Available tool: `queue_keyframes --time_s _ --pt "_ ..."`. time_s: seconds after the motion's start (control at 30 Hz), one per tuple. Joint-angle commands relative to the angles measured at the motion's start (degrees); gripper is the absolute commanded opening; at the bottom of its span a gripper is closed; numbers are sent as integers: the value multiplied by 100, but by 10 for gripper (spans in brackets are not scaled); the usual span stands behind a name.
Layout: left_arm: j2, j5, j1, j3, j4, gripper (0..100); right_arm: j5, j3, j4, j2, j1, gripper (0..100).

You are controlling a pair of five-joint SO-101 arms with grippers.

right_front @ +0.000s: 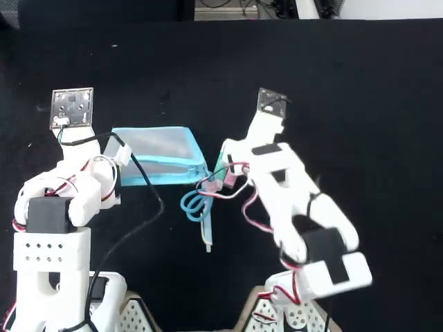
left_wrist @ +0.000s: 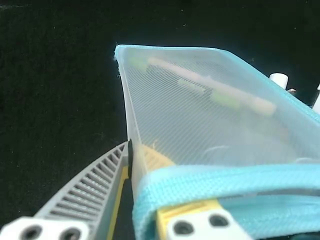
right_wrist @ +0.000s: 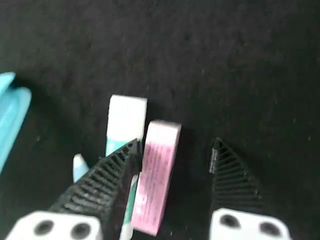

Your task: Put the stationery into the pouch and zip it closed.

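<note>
The light blue mesh pouch (right_front: pixel 158 153) hangs left of centre, and pens show through its mesh side (left_wrist: pixel 210 105). My left gripper (right_front: pixel 122 164) is shut on the pouch's left end, the blue zip band (left_wrist: pixel 210 182) pinched between its fingers (left_wrist: pixel 95 195). A pink eraser (right_wrist: pixel 156 185) stands on the black table between the open fingers of my right gripper (right_wrist: pixel 176 146), close to one black finger (right_wrist: pixel 102 182). A white and green eraser (right_wrist: pixel 125 122) lies right beside it, outside the gap. In the high view the right gripper (right_front: pixel 223 178) is just right of the pouch.
Blue-handled scissors (right_front: pixel 199 207) lie below the pouch's right corner, blade pointing toward the table's front. A corner of the pouch (right_wrist: pixel 10 112) is near the right gripper. Wires hang from both arms. Bare black table (right_front: pixel 360 124) spreads to the right and the back.
</note>
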Motion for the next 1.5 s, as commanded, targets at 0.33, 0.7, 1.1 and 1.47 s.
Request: queue_keyframes --time_s 0.33,0.7,1.1,1.47 --pt "-70 -237 -22 224 -475 30 9 -752 862 259 747 218" --pt "-123 35 -48 585 -826 30 475 -760 1143 268 132 86" --pt "-132 35 -57 567 -659 30 484 -760 1152 242 62 62" --pt "-132 35 -57 585 -659 30 440 -866 1811 224 -114 313"
